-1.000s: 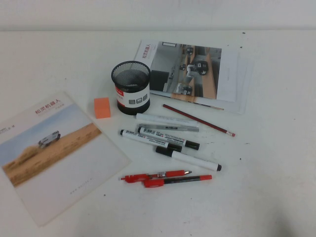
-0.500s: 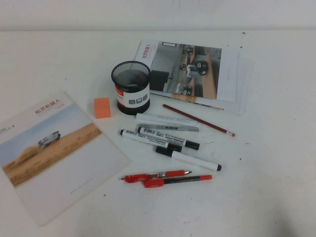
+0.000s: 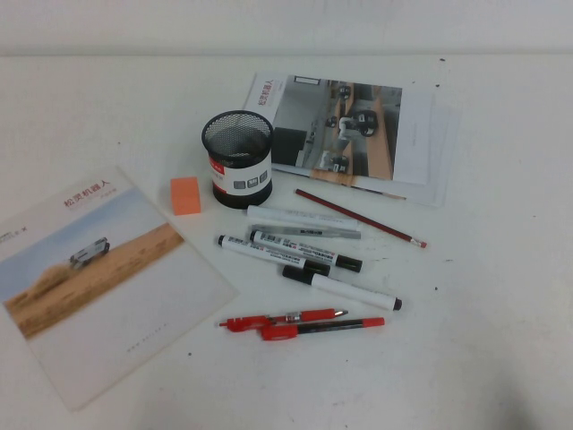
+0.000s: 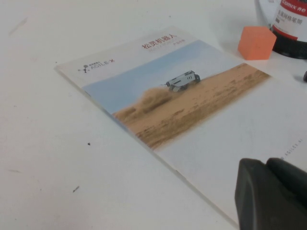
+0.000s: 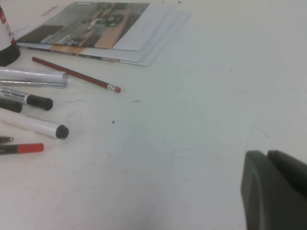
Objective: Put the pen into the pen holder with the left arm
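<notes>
The red pen [image 3: 285,317] lies flat on the table [image 3: 501,296], well in front of the mesh pen holder [image 3: 238,159]. The left claw [image 4: 273,194], closed and empty, hovers short of a brochure [image 4: 182,103]; the right claw [image 5: 276,189] hovers off to the holder's right, also closed and empty.

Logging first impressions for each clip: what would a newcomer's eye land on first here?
Probably the black mesh pen holder standing upright mid-table, with the small orange block to its left. In front of it lies a loose cluster of markers, with the red pen nearest the robot, still on the table. Neither arm has entered the high view; the left gripper, shut, hangs short of the desert-photo brochure, and the right gripper over bare table.
</notes>
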You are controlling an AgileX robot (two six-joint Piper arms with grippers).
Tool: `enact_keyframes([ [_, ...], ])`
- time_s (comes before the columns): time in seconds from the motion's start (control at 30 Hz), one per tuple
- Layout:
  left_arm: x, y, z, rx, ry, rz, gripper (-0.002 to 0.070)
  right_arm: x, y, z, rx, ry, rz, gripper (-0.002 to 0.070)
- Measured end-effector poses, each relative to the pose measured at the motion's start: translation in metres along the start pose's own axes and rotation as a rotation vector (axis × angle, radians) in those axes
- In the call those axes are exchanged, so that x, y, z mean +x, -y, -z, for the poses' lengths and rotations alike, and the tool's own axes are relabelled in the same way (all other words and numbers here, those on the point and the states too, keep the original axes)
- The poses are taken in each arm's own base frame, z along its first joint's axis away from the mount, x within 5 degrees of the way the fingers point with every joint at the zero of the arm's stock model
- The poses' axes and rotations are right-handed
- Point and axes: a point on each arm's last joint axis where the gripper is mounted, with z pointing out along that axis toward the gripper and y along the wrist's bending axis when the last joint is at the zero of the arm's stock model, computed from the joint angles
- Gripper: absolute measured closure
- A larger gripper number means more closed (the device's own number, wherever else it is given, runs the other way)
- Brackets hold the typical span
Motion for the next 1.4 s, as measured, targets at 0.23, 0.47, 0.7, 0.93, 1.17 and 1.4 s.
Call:
enact_keyframes([
  [0.23,0.0,0.0,0.0,0.0,0.0,0.0,0.0676,0.0,0.0,0.0,0.0,0.0,0.0,0.0698],
  [0.47,-0.0024,-0.0016,-0.0004,-0.018,0.037,-0.06,0.0676,0.0,0.0,0.0,0.0,0.0,0.0,0.0698],
  [0.7,-0.0071,-0.0011,-0.0002,-0.01,0.092,0.038,0.0676,0.0,0.0,0.0,0.0,0.0,0.0,0.0698],
  [0.93,-0.0075,-0.0011,-0.0002,-0.007,0.097,0.094,0.0676,0.0,0.0,0.0,0.0,0.0,0.0,0.0698],
  [1.17,-0.0057,-0.0014,-0.0004,-0.011,0.077,0.1,0.0676,0.0,0.0,0.0,0.0,0.0,0.0,0.0698],
  [1.4,-0.0029,-0.0019,-0.0005,-0.018,0.048,0.102,0.0676,0.0,0.0,0.0,0.0,0.0,0.0,0.0698],
])
